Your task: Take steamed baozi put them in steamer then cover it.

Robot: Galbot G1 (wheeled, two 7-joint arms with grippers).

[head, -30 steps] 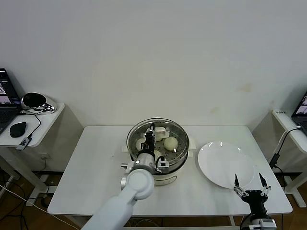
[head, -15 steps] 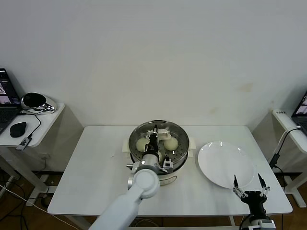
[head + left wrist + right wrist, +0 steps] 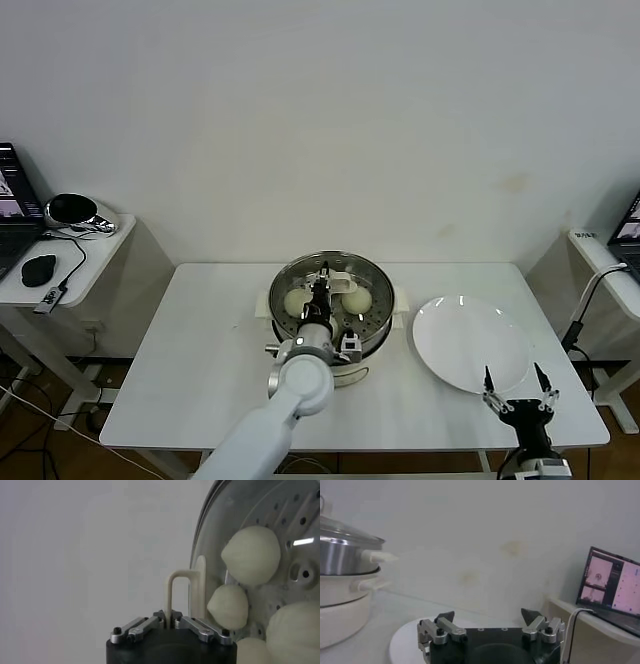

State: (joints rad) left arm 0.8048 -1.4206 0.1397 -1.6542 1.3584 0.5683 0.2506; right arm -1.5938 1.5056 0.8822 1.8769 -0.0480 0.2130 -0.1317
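The steel steamer stands on its cream pot base at the table's middle. Several cream-white baozi lie inside it, also shown in the left wrist view. The clear glass cover lies over the steamer. My left gripper is above it, shut on the cover's cream handle. The steamer's rim shows in the left wrist view. My right gripper is open and empty at the table's front right, beside the white plate. In the right wrist view the covered steamer is far to one side.
A flat white plate lies right of the steamer. A side table with a mouse and headset stands at the far left. A laptop sits on a stand at the far right.
The cover has come down from a tilted hold above the steamer to lie level on it, with my left gripper still on the handle. The right gripper has drifted slightly toward the front edge.
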